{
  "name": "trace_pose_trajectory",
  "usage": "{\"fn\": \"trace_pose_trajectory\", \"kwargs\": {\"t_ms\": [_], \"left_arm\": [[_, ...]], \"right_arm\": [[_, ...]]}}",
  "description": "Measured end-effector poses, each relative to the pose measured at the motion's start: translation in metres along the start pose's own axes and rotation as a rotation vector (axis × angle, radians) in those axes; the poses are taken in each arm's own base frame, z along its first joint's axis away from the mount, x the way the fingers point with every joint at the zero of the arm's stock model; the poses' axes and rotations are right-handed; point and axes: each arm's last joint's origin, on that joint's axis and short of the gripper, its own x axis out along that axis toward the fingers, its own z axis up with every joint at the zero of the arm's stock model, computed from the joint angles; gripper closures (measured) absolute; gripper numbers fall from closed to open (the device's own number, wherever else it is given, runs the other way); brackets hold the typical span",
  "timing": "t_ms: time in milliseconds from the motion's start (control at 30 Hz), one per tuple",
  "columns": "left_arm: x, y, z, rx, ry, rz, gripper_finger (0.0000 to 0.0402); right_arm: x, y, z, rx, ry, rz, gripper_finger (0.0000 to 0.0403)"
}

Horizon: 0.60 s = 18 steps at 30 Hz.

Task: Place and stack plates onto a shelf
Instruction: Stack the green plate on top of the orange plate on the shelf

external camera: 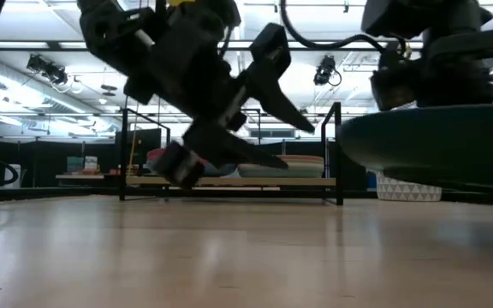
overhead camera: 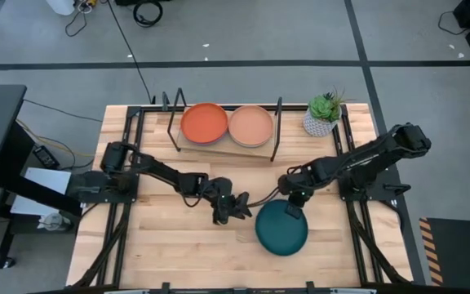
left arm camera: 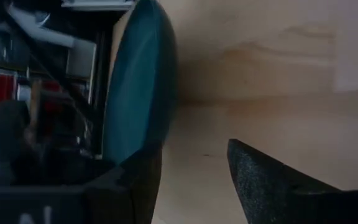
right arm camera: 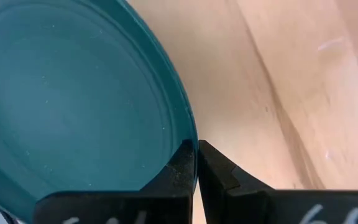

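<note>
My worry is the dark teal plate [overhead camera: 281,228] slipping or tipping, since my right end effector [right arm camera: 196,163] pinches only its rim, fingers closed thin on the edge with the plate lifted clear of the tabletop [overhead camera: 170,245]. Just beside it, my left end effector [overhead camera: 233,206] hangs partly open and empty, close enough to knock the plate if either arm swings. Well beyond both, the shelf [overhead camera: 223,144] already carries the orange plate [overhead camera: 204,123] and tan plate [overhead camera: 251,125] on top.
</note>
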Motion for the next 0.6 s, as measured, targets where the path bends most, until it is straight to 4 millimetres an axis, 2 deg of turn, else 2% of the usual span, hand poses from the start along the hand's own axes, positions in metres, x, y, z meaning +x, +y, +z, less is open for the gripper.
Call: {"fn": "trace_pose_trajectory", "kwargs": {"t_ms": [100,300,600], "left_arm": [[0.008,-0.005,-0.001,0.093,0.020,0.039,0.0213],[0.015,-0.005,-0.002,0.133,0.046,0.137,0.0214],[0.015,-0.003,-0.006,0.060,0.148,0.170,0.0214]], "right_arm": [[-0.001,-0.004,0.006,0.015,-0.017,0.008,0.0391],[-0.003,-0.011,0.010,0.040,-0.007,0.006,0.0391],[-0.004,-0.012,0.011,0.036,-0.003,0.026,0.0391]]}}
